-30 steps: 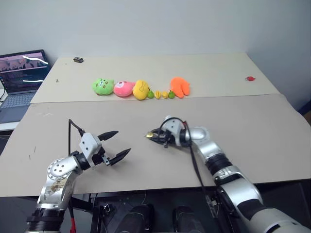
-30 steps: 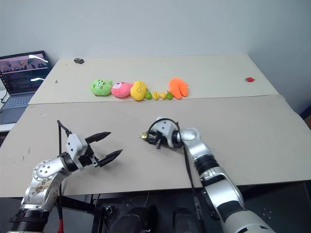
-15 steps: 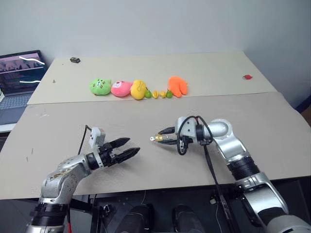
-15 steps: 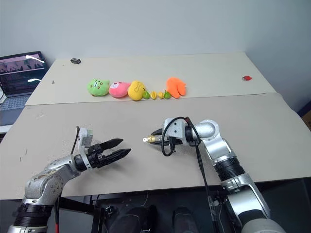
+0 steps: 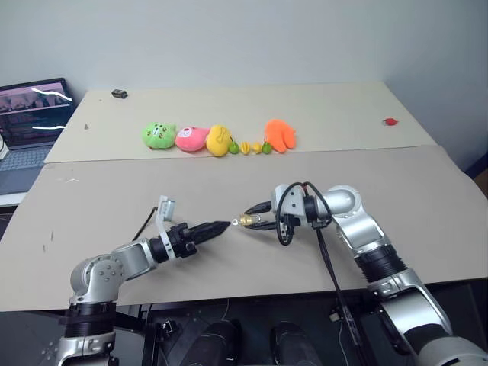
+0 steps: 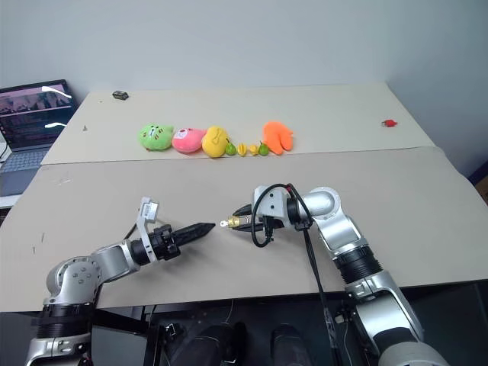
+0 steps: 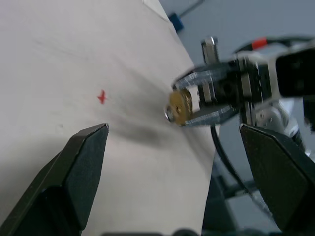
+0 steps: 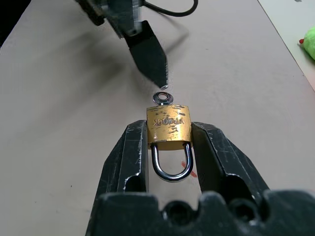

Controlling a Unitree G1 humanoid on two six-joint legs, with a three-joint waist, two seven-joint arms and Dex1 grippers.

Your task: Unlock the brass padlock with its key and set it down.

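Rolled over and swung in, the left gripper (image 5: 217, 226), jaws wide, now faces the key (image 8: 161, 97) in the brass padlock (image 8: 168, 129) pinched by the right gripper (image 8: 168, 147), ready to turn it.

The brass padlock (image 8: 169, 129) is scuffed yellow metal with a polished silver shackle (image 8: 172, 162) and key (image 8: 161, 97). Matt black plastic fingers (image 8: 127, 158) hold it. The table (image 5: 427, 198) looks like matt beige board.

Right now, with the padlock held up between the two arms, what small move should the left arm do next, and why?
Probably ease the left gripper forward and close its jaws on the key. The right gripper clamps the brass padlock with the key end facing the left arm, whose jaws are open and just short of it.
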